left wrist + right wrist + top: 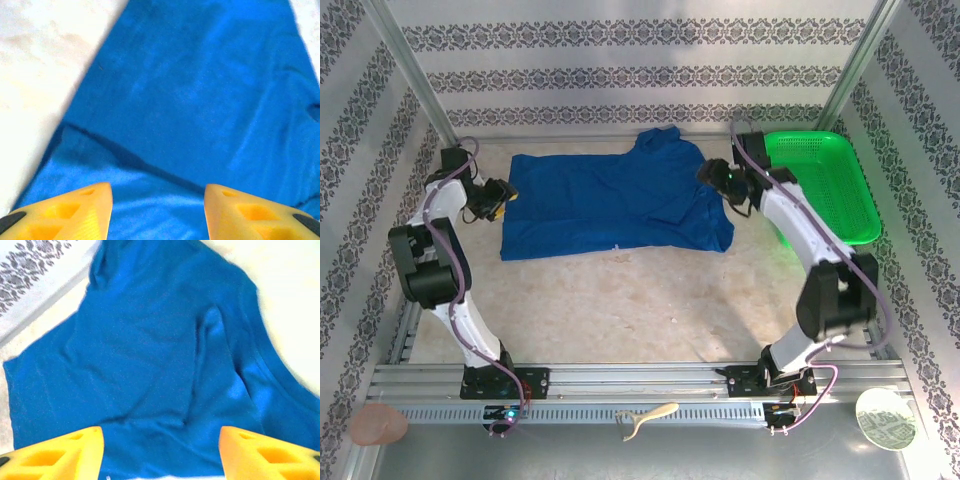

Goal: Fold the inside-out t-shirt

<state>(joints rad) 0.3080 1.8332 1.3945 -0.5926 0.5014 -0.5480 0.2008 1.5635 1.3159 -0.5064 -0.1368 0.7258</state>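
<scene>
1. Yellow fingertips (70, 212) of the left gripper (157, 215) are seen at the bottom edge of the left wrist view. They are held apart, and nothing is clamped between them.
2. Beneath that gap the inside-out t-shirt (200, 100) is spread out. A dark crease runs slantwise across the cloth, and bare table (35, 60) is shown at the left.
3. In the right wrist view the right gripper (160, 455) is likewise found with its fingers (260, 455) set wide apart and nothing gripped. Blue cloth lies below them, and a raised ridge runs down the fabric.
4. From the top view, the t-shirt (610, 205) is seen lying on the far half of the table, stretched from left to right. One part reaches toward the back wall.
5. The left gripper (498, 200) is placed at the shirt's left edge, and the right gripper (715, 177) is held over its right end.
6. A green mesh basket (840, 200) is set at the far right, just beside the right arm and apart from the shirt.
</scene>
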